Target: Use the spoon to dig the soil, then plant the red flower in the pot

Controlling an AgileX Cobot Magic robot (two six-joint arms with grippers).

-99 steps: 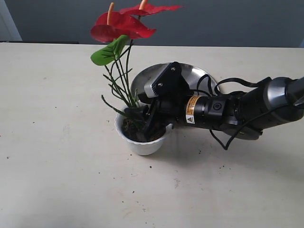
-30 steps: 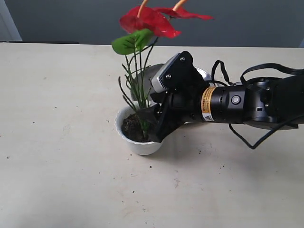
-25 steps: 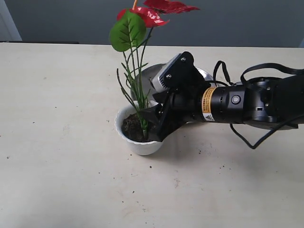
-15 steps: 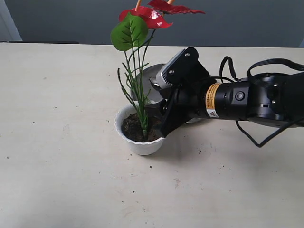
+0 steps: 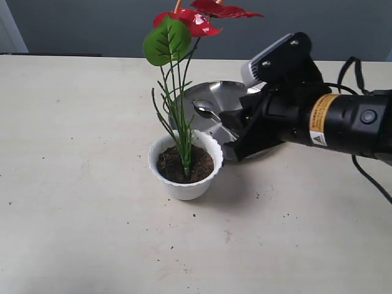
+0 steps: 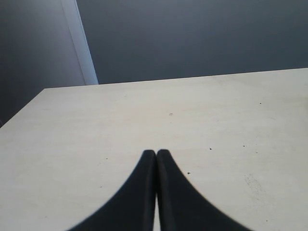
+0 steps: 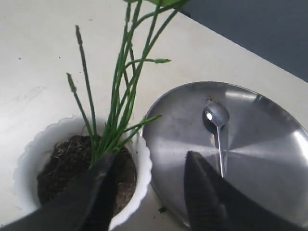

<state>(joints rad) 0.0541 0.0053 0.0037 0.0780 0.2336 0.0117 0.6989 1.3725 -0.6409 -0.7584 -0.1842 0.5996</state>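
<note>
The red flower (image 5: 190, 18) stands upright on its own, its green stems (image 7: 122, 96) rooted in the dark soil (image 5: 184, 165) inside the white scalloped pot (image 5: 184, 187). My right gripper (image 7: 150, 161) is open and empty, hovering beside the pot's rim, clear of the stems; it also shows at the right of the pot (image 5: 229, 147). The silver spoon (image 5: 205, 111) lies in the steel plate (image 5: 236, 95) behind the pot, also seen as the spoon (image 7: 217, 130). My left gripper (image 6: 156, 153) is shut over bare table, away from all of this.
The steel plate (image 7: 269, 159) sits directly behind and touching the pot. Small crumbs of soil (image 5: 228, 233) are scattered over the pale tabletop in front of the pot. A dark wall runs along the table's far edge.
My right gripper has let go of the flower stems and pulled back up and to the right away from the pot. The flower stays standing in the soil.
</note>
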